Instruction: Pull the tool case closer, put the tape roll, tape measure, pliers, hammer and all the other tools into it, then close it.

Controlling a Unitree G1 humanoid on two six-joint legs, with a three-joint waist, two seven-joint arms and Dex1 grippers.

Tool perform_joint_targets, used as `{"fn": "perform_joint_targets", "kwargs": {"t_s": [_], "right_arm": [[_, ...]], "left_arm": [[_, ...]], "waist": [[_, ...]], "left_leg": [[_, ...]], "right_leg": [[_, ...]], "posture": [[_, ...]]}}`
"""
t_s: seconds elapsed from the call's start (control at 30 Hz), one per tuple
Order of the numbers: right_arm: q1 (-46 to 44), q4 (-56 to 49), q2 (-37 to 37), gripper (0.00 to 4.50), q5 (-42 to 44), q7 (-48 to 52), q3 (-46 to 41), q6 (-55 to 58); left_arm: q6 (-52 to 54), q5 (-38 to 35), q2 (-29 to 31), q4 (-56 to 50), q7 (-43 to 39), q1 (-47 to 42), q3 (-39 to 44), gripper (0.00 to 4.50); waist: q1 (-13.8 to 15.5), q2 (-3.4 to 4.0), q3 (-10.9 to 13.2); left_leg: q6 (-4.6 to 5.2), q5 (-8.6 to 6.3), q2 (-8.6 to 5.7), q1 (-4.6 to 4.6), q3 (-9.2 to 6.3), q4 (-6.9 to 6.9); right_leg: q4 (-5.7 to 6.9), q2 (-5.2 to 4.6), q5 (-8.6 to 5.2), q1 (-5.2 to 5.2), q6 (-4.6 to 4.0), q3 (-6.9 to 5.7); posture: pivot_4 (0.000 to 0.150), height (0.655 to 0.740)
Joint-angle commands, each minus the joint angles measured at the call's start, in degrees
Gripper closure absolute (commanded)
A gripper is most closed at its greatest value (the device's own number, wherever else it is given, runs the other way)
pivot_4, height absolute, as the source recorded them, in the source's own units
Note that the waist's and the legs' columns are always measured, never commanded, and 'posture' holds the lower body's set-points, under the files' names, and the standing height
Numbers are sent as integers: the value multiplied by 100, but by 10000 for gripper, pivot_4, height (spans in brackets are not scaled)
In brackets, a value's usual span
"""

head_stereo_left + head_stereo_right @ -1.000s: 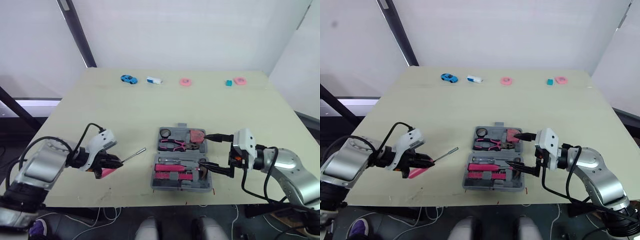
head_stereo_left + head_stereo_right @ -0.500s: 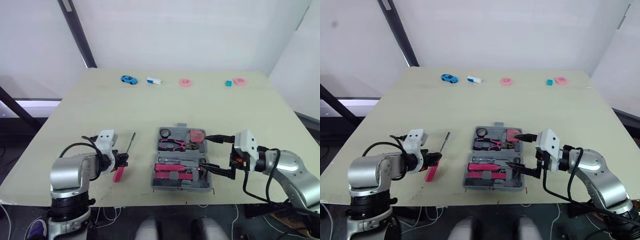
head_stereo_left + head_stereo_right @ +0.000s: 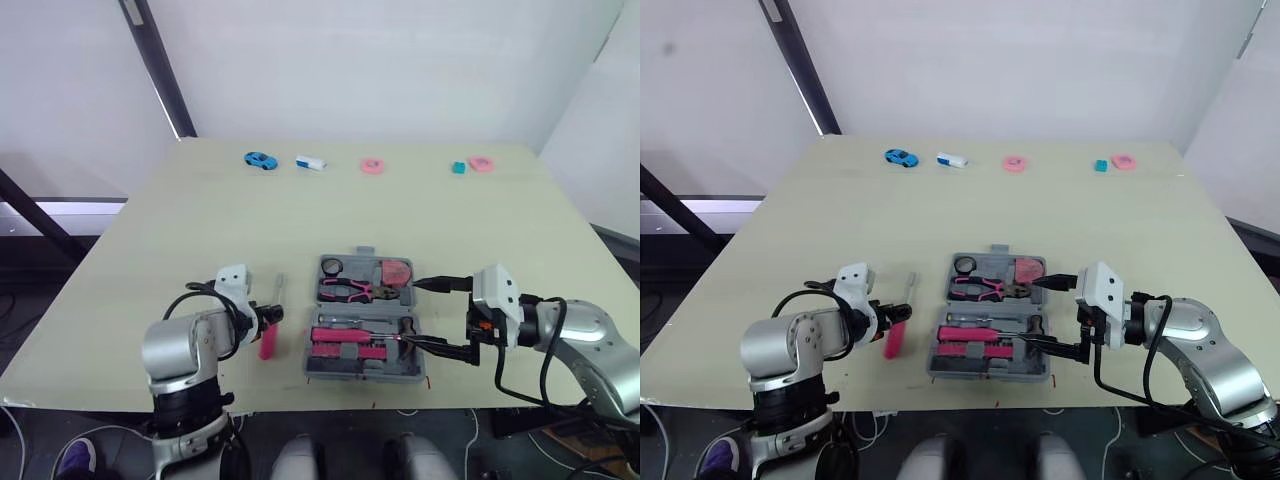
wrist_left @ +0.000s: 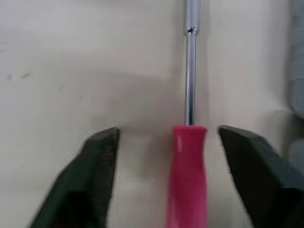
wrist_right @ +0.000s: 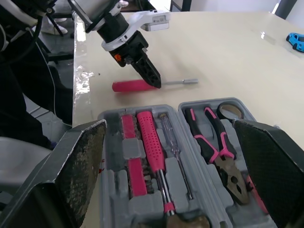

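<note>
Your left claw [image 4: 167, 134] stands released astride the pink screwdriver [image 4: 189, 175], which lies on the table [image 3: 200, 220] near its front edge, just left of the open tool case [image 3: 362, 376]. Your right claw [image 3: 412, 312] gapes wide at the case's right side. The pliers [image 3: 345, 290] are stowed. By my judgement, the screwdriver and the closing are left.

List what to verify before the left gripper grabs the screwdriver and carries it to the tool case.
1. The tool case is open: ok, both halves lie flat.
2. The screwdriver is within reach: ok, it lies on the table just left of the case.
3. The left gripper is lined up: ok, open, straddling the pink handle without touching it.
4. The right gripper is clear of the case: not ok, it is open and reaches over the case's right end.
5. A free slot for the screwdriver: cannot tell.
</note>
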Motion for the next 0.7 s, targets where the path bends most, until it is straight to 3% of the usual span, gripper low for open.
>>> {"fn": "perform_joint_targets", "kwargs": {"t_s": [0.03, 0.23, 0.37, 0.7], "right_arm": [[13, -112, -81, 0, 112, 68, -232, -51], [0, -53, -128, 0, 119, 131, -243, -46], [-63, -23, -170, 0, 130, 175, -252, -15], [-128, 6, -298, 0, 179, 260, -283, 24]], "left_arm": [[-839, -210, 261, -639, -304, 744, -264, 444], [-2255, -226, 168, -891, -273, 1506, -718, 444], [-2358, -231, -192, -793, 59, 1349, -757, 444], [-2510, -7, -253, -477, 568, 1345, -920, 444]], "waist": [[-21, 1, 0], [67, -1, 0], [106, -2, 0], [19, -2, 0]], "left_leg": [[0, 0, 3, 1, 1, -3], [0, 0, 3, -2, 4, -1], [0, 0, -3, -7, 7, 4], [0, 0, -3, -5, -1, 0]], "right_leg": [[0, 2, 0, -1, -1, 2], [-4, -5, -1, -2, -2, -1], [-11, -8, 0, -1, 0, 3], [-9, -2, 0, -1, 1, 0]], "posture": [[1500, 7400], [1500, 7400], [1500, 7400], [1500, 7400]]}}
